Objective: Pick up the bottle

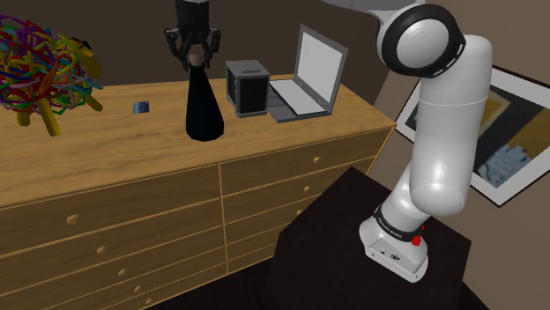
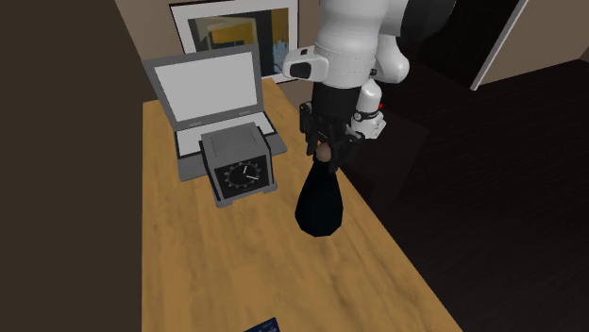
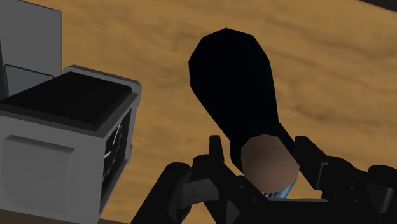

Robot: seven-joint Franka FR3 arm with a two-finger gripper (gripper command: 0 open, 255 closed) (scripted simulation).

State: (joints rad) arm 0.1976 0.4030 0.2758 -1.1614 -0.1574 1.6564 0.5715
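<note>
Black bottle (image 1: 203, 110) upright on dresser (image 1: 106, 150), upper centre of shoulder view, just left of grey clock (image 1: 248, 86). Fingers (image 3: 310, 159) open around its brown-capped neck.

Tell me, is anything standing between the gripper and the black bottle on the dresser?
Nothing visible does. The gripper is right at the brown cap of the bottle. The clock stands beside the bottle, apart from it.

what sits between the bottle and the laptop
A grey box clock stands between the black bottle and the open laptop, seen in the shoulder view.
</note>
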